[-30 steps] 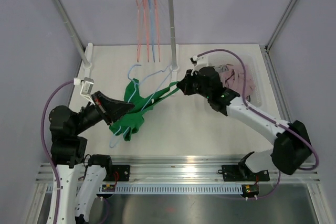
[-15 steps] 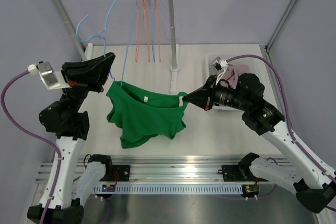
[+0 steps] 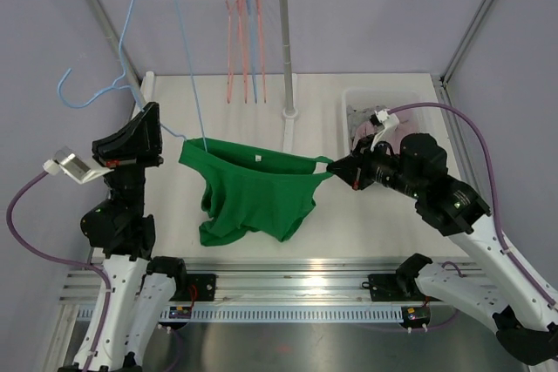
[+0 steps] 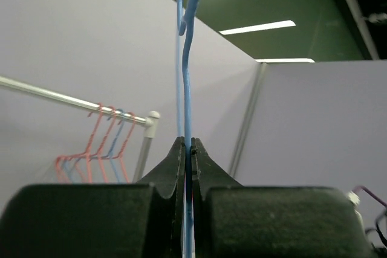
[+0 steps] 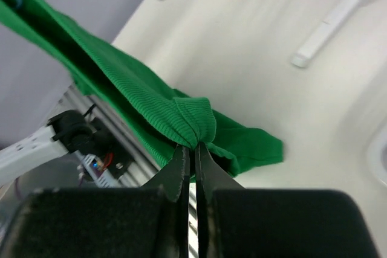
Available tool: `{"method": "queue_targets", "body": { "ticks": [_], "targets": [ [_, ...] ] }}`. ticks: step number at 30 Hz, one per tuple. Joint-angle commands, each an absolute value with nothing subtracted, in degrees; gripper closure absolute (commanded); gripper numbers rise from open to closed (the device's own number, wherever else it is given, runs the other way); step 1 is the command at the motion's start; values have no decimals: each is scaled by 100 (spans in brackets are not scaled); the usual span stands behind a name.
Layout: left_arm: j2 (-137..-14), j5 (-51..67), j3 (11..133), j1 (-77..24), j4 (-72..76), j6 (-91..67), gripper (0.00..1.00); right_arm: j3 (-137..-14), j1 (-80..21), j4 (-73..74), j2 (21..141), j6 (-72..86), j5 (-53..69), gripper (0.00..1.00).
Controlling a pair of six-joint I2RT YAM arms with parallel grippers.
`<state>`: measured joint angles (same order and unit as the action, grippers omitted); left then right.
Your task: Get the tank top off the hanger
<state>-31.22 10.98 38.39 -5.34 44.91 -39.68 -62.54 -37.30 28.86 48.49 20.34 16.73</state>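
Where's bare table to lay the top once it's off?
Bare patch: front right, between the green top and the right arm. A second strip lies behind the top, before the rack post. Crowded: the bin is full of clothes, and the blue hanger crosses the left side.

1. The tank top point(image 3: 253, 198) is plain bright green, finely ribbed.
2. The hanger point(image 3: 131, 41) is light blue wire.
3. Spare hangers point(image 3: 244, 32) are salmon-pink, one blue.
4. Both grippers are black.
5. The table point(image 3: 349, 224) is cream.
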Motion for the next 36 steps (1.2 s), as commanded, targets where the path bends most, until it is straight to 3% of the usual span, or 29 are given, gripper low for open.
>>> {"method": "queue_targets", "body": {
  "ticks": [1,7,14,19,24,27,28,33,36],
  "targets": [
    [-2927,-623,3717,-536,4230,-3806,100,-6144,-3744,3462,4641,2030,19,100],
    [-3137,-441,3620,-536,4561,-3928,100,-5731,-3744,2988,4236,2012,843,100],
    [-3998,1386,3876,-545,5993,-5270,100,-5616,-3744,2076,4807,2381,2195,100],
    [-4298,1775,3727,-554,7328,-6064,100,-6011,-3744,1714,5421,2514,2294,100],
    [-4272,1942,3805,-554,7515,-6074,100,-6600,-3937,1993,6116,2365,1961,100],
    [-3783,1627,4085,-554,6185,-5242,100,-6697,-3999,2450,6100,2338,882,100],
    [-3649,1478,4270,-554,4708,-4838,100,-6680,-4008,2539,5891,2312,705,100],
    [-3480,589,5386,-554,888,-3078,100,-6969,-4043,3434,5406,1935,115,100],
    [-3612,466,5870,-554,-85,-2805,100,-7328,-4043,3970,5221,1548,-631,100]
  ]
}}
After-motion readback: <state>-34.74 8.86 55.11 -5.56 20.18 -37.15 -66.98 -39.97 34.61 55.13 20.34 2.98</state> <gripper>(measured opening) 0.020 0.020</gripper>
